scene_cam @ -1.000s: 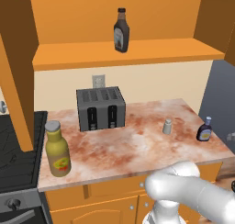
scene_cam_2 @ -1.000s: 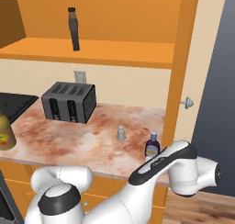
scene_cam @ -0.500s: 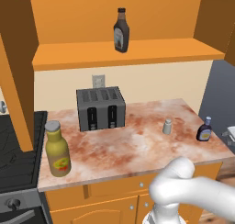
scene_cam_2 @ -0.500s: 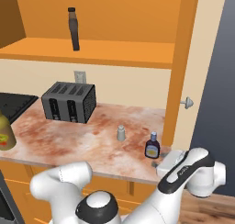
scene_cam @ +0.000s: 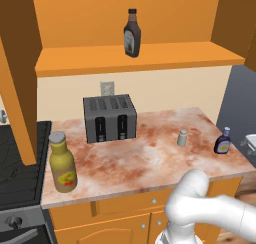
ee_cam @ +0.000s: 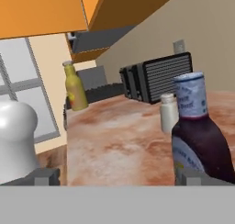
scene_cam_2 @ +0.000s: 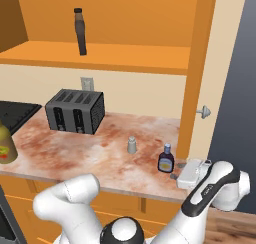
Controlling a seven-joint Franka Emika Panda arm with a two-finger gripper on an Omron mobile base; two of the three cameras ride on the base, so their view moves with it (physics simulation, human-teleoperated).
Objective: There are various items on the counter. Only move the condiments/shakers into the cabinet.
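The dark brown squeeze bottle (scene_cam: pixel 132 33) (scene_cam_2: pixel 80 32) stands on the orange cabinet shelf (scene_cam: pixel 175 55) (scene_cam_2: pixel 140 55). On the mottled counter (scene_cam: pixel 140 163) (scene_cam_2: pixel 90 153), near its right end, stand the tiny grey shaker (scene_cam: pixel 183 137) (scene_cam_2: pixel 131 145) (ee_cam: pixel 168 113) and the small dark blue-purple bottle (scene_cam: pixel 222 141) (scene_cam_2: pixel 166 159) (ee_cam: pixel 199 136). My gripper (scene_cam_2: pixel 176 170) (ee_cam: pixel 118 178) is open at counter height, just right of that bottle. In the hand view the bottle looms close, in line with one fingertip (ee_cam: pixel 193 176) and not centred between the two. Nothing is held.
A dark grey toaster (scene_cam: pixel 110 118) (scene_cam_2: pixel 75 110) (ee_cam: pixel 160 78) stands at the back of the counter. A tall yellow bottle (scene_cam: pixel 62 162) (ee_cam: pixel 75 86) sits at the left front. A black stove (scene_cam: pixel 15 158) adjoins on the left. The cabinet's side panel (scene_cam_2: pixel 197 78) rises just behind the small bottle.
The arm has shifted slightly right. The hand now sits level with the counter beside the small dark bottle. No object on the counter has moved.
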